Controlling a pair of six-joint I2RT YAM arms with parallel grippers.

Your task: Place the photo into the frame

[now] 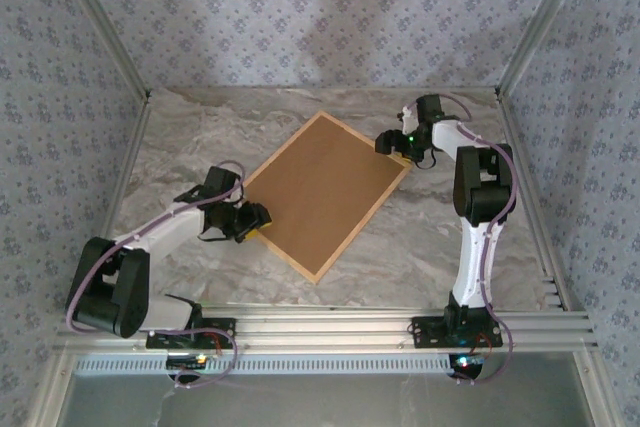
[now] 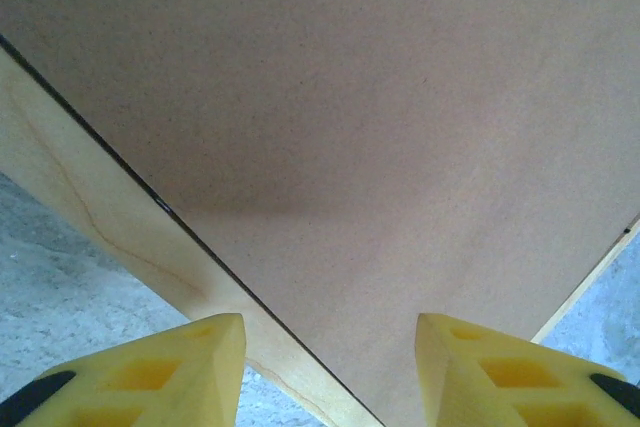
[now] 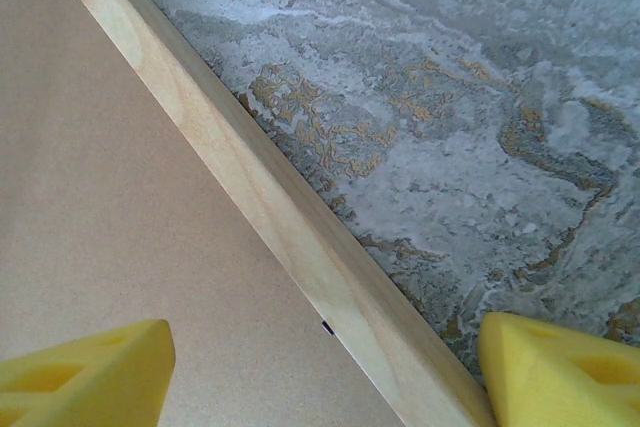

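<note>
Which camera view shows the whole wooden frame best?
The top external view: the frame lies entire there, all four edges visible. The left wrist view catches parts of two edges, the right wrist view one stretch of edge.

Plain brown backing board flat and turned diagonally midway across a grey-white marbled worktop with ochre veining, walled on three sides by pale floral-patterned wallpaper, edged at the near side by ribbed aluminium rails, with slanting metal posts at the back corners.
</note>
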